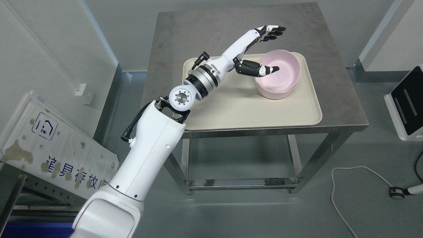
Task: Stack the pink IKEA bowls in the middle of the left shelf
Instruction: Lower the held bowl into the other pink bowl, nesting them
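Note:
Pink bowls (281,77) sit nested in a stack of at least two on the right half of a beige tray (244,109), which lies on a steel table (231,29). My left arm reaches in from the lower left across the tray. My left hand (269,49) hovers at the stack's left rim, open. Its thumb (261,70) points over the rim into the top bowl, while the other fingers (272,31) stretch out straight above and behind the bowl. Nothing is grasped. My right arm does not show.
A white panel with blue print (49,148) leans at the lower left. A white device with a dark screen (408,102) stands at the right edge, and a white cable (350,185) lies on the floor. The table has a lower frame rail (241,182).

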Available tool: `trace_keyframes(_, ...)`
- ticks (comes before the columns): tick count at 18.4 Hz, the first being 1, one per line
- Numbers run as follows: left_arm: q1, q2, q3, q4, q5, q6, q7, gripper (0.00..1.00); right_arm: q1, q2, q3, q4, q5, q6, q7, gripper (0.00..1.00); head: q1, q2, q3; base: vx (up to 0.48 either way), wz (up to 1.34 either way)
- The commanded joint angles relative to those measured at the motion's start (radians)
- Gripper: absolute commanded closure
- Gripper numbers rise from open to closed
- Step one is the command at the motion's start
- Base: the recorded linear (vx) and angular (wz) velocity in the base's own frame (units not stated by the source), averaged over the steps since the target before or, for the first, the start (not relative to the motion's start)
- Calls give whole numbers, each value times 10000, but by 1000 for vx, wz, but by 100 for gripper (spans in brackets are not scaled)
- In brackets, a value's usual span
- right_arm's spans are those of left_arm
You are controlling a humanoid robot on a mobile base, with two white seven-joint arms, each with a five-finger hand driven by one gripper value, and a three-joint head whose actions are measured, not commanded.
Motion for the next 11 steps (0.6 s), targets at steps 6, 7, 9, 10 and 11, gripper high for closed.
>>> trace_keyframes(6, 1010, 167, -1190, -1831, -4990, -44, -203, 22, 0, -175, -107, 0, 77, 3, 6, 0, 0, 0, 0, 0, 0)
trace_keyframes(7, 811, 167, -1191, -1509, -5495, 2, -218, 23, 0, -175, -107, 0, 77, 3, 6, 0, 0, 0, 0, 0, 0)
trace_keyframes(9, 488, 167, -1206, -1170, -6325, 277, -309, 26, 0, -175, -107, 0, 77, 3, 6, 0, 0, 0, 0, 0, 0)
trace_keyframes(10, 426, 167, -1221, -1047, -6754, 491, -584, 26, 0, -175, -107, 0, 77, 3, 6, 0, 0, 0, 0, 0, 0)
trace_keyframes(11, 426, 167, -1221, -909, -7244, 767, -1012, 26, 0, -175, -107, 0, 77, 3, 6, 0, 0, 0, 0, 0, 0)
